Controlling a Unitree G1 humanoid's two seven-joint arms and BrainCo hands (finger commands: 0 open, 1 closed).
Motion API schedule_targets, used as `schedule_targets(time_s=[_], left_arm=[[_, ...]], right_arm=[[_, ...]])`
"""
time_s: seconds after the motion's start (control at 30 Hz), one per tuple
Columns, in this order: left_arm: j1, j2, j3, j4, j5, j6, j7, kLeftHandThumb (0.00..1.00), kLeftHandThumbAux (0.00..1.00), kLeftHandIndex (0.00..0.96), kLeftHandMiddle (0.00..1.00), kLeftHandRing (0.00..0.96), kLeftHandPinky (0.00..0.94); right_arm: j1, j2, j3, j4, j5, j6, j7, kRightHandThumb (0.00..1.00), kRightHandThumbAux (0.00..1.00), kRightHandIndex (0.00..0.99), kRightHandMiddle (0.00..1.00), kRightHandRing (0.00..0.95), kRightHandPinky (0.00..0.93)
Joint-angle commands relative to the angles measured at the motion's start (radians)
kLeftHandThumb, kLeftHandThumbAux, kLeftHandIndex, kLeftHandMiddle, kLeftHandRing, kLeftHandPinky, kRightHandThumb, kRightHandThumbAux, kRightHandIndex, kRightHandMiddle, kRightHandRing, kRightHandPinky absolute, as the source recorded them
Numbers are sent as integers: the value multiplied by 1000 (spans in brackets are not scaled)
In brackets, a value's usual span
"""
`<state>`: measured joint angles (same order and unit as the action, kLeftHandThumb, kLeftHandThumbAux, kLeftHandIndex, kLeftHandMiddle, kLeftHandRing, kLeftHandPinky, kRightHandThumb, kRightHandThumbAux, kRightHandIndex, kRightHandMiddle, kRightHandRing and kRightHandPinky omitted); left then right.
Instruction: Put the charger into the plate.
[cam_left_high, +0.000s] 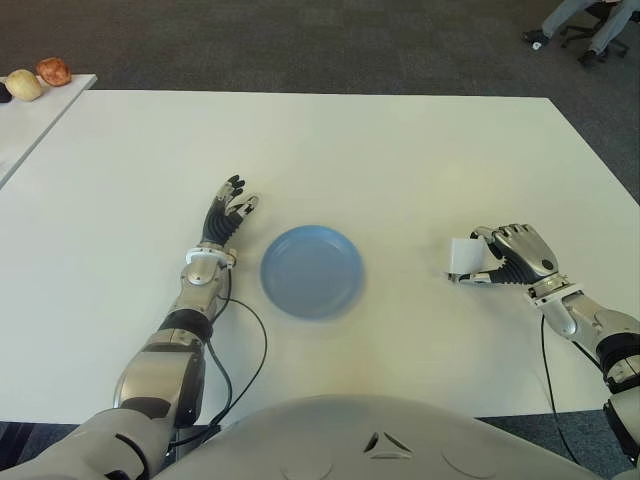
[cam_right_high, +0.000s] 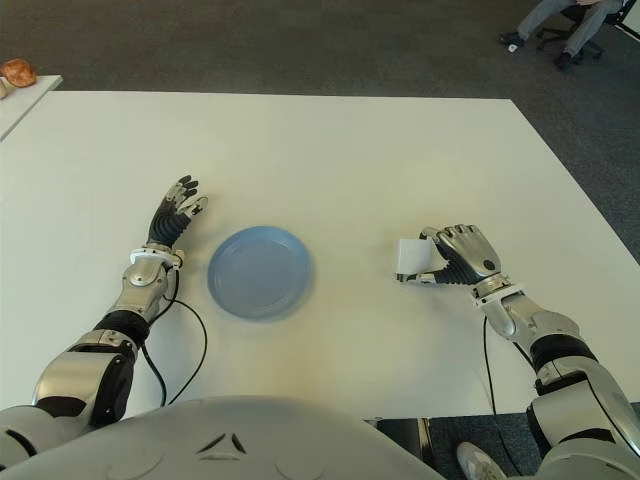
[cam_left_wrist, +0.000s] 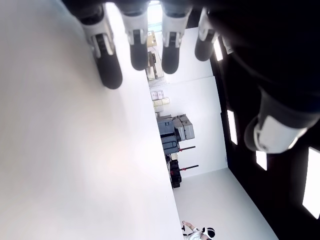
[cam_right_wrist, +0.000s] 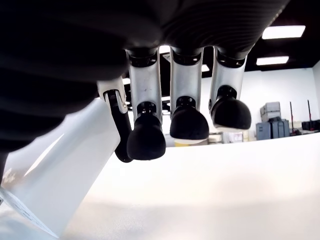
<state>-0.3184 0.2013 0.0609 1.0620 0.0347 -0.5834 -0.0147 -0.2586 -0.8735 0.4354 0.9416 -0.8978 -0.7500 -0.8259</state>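
The white charger (cam_left_high: 465, 257) is a small block on the white table (cam_left_high: 380, 150), right of the blue plate (cam_left_high: 311, 270). My right hand (cam_left_high: 497, 262) is at the charger's right side, fingers curled, thumb and index finger closed against it. In the right wrist view the charger (cam_right_wrist: 60, 170) shows beside the index fingertip (cam_right_wrist: 145, 142), and the other fingertips hang free over the table. My left hand (cam_left_high: 229, 212) shows just left of the plate with its fingers stretched out and nothing in it. The plate holds nothing.
Two round pieces of fruit (cam_left_high: 38, 77) lie on a second table at the far left. An office chair and a person's legs (cam_left_high: 590, 25) show on the carpet at the far right. The table's right edge (cam_left_high: 600, 160) runs well away from my right hand.
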Motion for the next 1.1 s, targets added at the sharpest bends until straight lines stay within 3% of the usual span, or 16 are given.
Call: schedule_targets(time_s=[0.03,0.33,0.7,1.1], left_arm=[[82,-9,-12,56,13,77,-24,0,525,87,131,110,101],[79,-10,-13,56,14,83,-20,0,533,94,137,119,113],[75,-10,-12,60,15,101,-13,0,540,92,138,122,114],[80,-13,-15,51,16,76,-17,0,530,88,135,118,105]], right_arm=[[-16,14,4,3,21,-28,37,841,641,800,840,837,815],[-16,13,-2,-1,37,-38,76,817,636,781,827,826,807],[-19,17,-3,-1,42,-42,104,699,665,736,837,840,799],[-23,19,-33,-17,78,-61,106,603,694,743,848,853,815]])
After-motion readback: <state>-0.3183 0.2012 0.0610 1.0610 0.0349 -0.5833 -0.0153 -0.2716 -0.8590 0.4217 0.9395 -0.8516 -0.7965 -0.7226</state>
